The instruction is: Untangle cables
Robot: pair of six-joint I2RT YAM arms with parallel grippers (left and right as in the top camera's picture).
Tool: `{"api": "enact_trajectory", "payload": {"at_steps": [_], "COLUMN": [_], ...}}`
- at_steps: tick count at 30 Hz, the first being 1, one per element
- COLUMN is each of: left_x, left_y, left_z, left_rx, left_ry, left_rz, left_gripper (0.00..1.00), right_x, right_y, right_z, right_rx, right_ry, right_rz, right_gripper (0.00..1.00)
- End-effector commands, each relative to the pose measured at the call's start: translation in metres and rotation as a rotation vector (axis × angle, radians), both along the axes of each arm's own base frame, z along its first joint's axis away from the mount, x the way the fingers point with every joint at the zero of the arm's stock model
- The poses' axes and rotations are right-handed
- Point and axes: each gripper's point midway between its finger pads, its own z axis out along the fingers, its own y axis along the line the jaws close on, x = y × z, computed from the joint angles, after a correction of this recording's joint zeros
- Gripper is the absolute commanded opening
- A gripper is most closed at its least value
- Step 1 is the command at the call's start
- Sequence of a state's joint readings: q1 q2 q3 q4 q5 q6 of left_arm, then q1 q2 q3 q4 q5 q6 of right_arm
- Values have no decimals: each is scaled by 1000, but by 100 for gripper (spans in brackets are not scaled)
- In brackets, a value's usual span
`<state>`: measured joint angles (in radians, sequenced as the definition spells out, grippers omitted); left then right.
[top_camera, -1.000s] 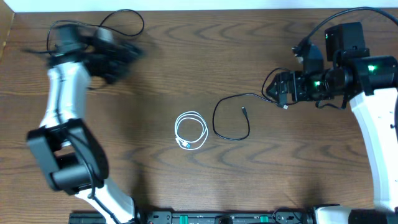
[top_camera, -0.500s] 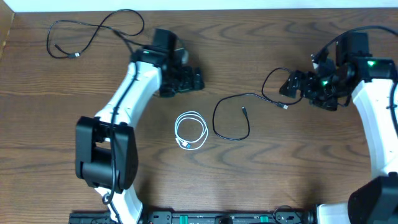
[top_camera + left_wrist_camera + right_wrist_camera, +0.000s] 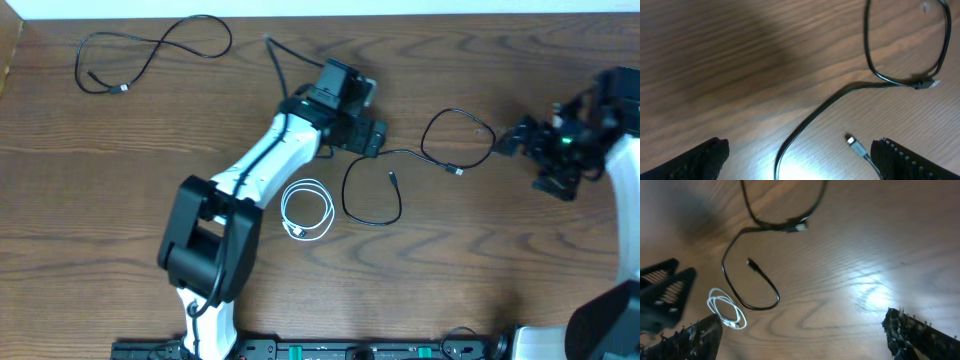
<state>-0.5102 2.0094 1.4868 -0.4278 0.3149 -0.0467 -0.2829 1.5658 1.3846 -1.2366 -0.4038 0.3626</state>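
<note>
Cables (image 3: 345, 195) spread apart on dark wood-grain table (image 3: 480, 280); white strip (image 3: 400, 7) beyond.

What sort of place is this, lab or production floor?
Most likely a robotics lab bench, not a production line. A left arm and a right arm stand at a bare wood-grain table. It holds only practice items: a white coiled cable and two black cables.

Dark brown wood-grain table top (image 3: 120, 200) was smooth, semi-gloss with glare, thin black cable (image 3: 810, 116) had smooth matt jacket, its small plug tip (image 3: 852, 140) looked bright metal, coiled white cable (image 3: 330, 212) looked glossy plastic, left gripper (image 3: 800, 145) had matt black ribbed plastic fingers (image 3: 900, 155)
</note>
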Motion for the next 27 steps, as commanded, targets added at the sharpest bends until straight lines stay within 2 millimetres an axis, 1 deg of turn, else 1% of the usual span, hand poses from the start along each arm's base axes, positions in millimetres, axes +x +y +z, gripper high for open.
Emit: {"api": "enact_trajectory", "payload": {"at_steps": [1, 2, 3, 6, 8, 11, 14, 15, 17, 21, 25, 27], "left_x": [-8, -9, -13, -21, -28, -36, -39, -38, -37, -35, -24, -23], "left_y": [-25, -33, -48, -71, -82, -93, -97, -98, -98, -97, -90, -89], "left_z": [-14, -14, -16, -19, -23, -31, -41, -47, -56, -67, -76, -81], "left_rx": [39, 37, 37, 43, 46, 49, 53, 54, 57, 72, 128, 132], "left_ry": [-65, -86, -127, -192, -210, -210, -203, -201, -195, -190, -221, -217], "left_rz": [-143, -170, -232, -336, -382, -416, -425, -425, -425, -420, -383, -380], "left_gripper": [96, 96, 96, 96, 96, 96, 95, 88, 86, 86, 86, 86], "right_x": [-7, -10, -13, -15, -15, -15, -15, -15, -16, -19, -20, -20], "right_y": [-6, -8, -9, -9, -8, -8, -8, -8, -8, -7, -6, -6], "right_z": [16, 16, 15, 15, 15, 15, 15, 15, 15, 14, 14, 14], "right_rx": [32, 32, 33, 30, 28, 27, 26, 26, 27, 32, 32, 33], "right_ry": [-47, -42, -33, -34, -35, -37, -38, -37, -34, -21, -18, -18], "right_rz": [-6, -5, -3, 20, 28, 35, 37, 37, 37, 37, 44, 44], "right_gripper": [99, 99, 99, 99, 99, 99, 99, 99, 99, 99, 99, 99]}}
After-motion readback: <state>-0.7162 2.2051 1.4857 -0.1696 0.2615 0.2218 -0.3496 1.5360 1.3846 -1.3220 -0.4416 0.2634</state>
